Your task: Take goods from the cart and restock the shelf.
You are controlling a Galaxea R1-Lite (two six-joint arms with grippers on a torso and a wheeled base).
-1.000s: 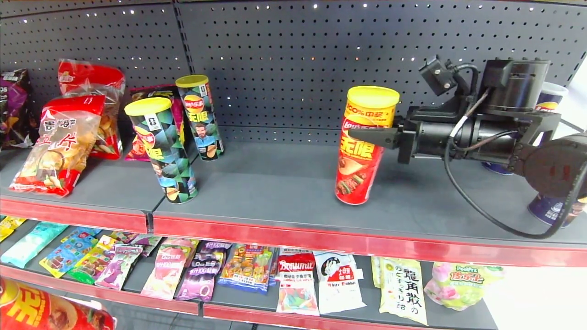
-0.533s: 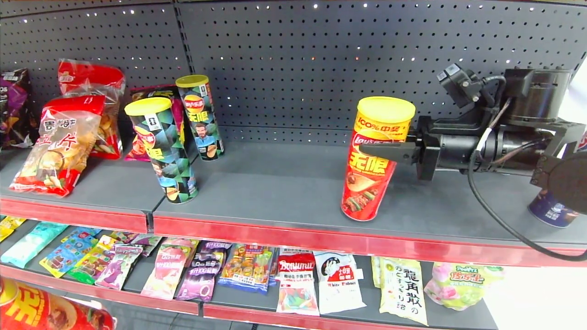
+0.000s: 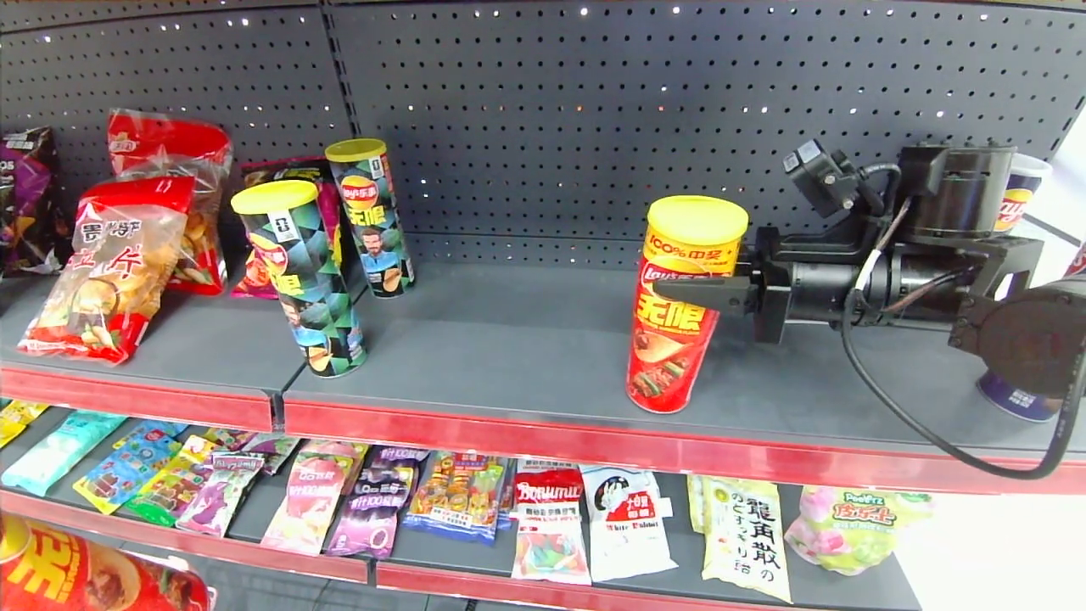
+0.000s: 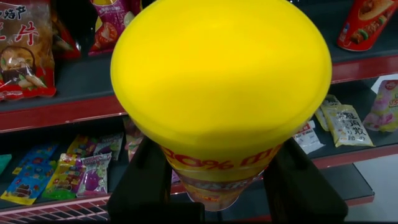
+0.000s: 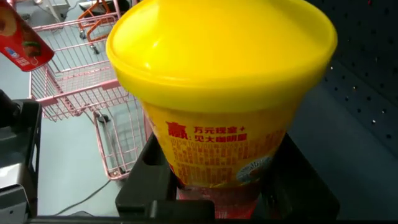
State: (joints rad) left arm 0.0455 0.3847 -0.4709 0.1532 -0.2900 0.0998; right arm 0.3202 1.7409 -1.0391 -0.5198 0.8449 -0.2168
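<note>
Closest: left tool [image 4: 217, 196] clamped on second red can [image 4: 221, 93], yellow-topped, low in front of shelves. Candy bags [image 3: 458, 496] on lower shelf [image 3: 195, 541]. Above, right tool [image 3: 691, 288] clamped round red can [image 3: 679, 322], tilted, near upper shelf [image 3: 509, 356] front edge. Dark cans [image 3: 301, 280] well apart to left, snack bags [image 3: 110, 263] past them. Pegboard [image 3: 551, 110] behind.

Right can [image 3: 679, 305]: print band near top, large characters mid-body. Left can [image 4: 221, 81]: print band near top. Patterned cans [image 3: 297, 271], bags [image 3: 110, 263], lower-shelf packets [image 3: 547, 518]: printed labels, characters and Latin letters.
</note>
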